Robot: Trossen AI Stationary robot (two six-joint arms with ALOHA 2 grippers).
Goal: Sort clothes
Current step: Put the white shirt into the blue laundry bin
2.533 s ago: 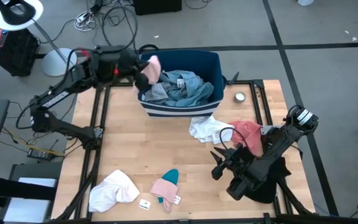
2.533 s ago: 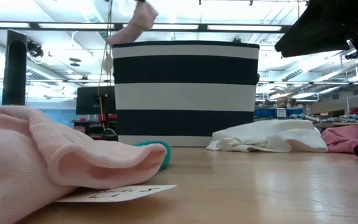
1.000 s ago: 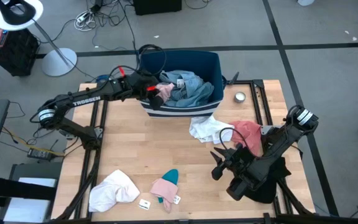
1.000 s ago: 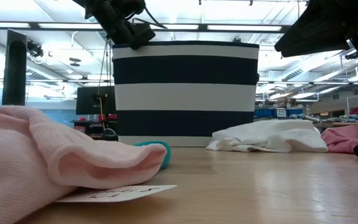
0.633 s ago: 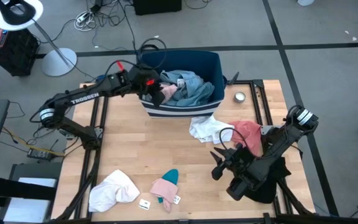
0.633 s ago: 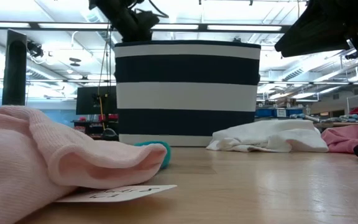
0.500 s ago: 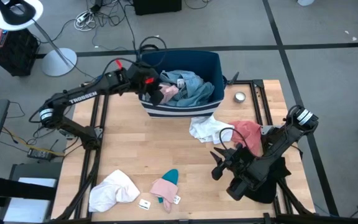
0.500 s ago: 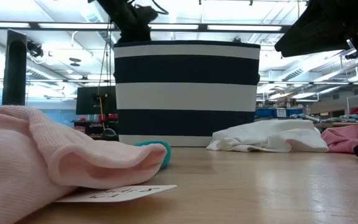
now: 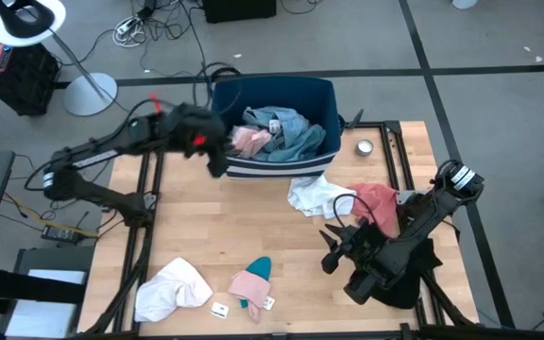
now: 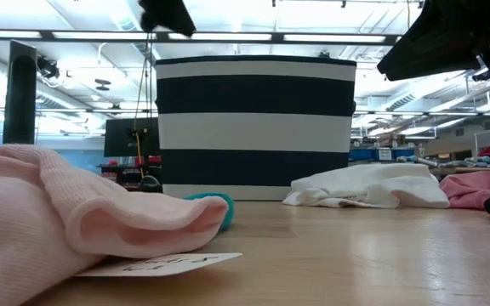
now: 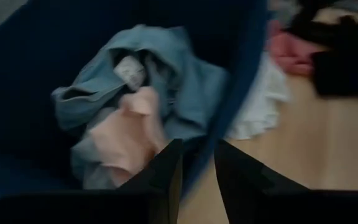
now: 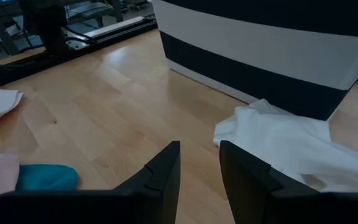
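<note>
Pink garment (image 9: 248, 140) lies in the bin (image 9: 281, 168) upper centre; left pincer (image 11: 196, 168) and right pincer (image 12: 199, 167) both apart, empty. White, salmon, teal clothes remain on the counter (image 9: 206, 227).

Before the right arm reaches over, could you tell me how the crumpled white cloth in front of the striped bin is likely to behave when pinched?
The crumpled white cloth garment lies in loose folds, so it will probably drape limply. It looks thin, likely light. One edge seems to touch the salmon-red garment, which might drag along.
</note>
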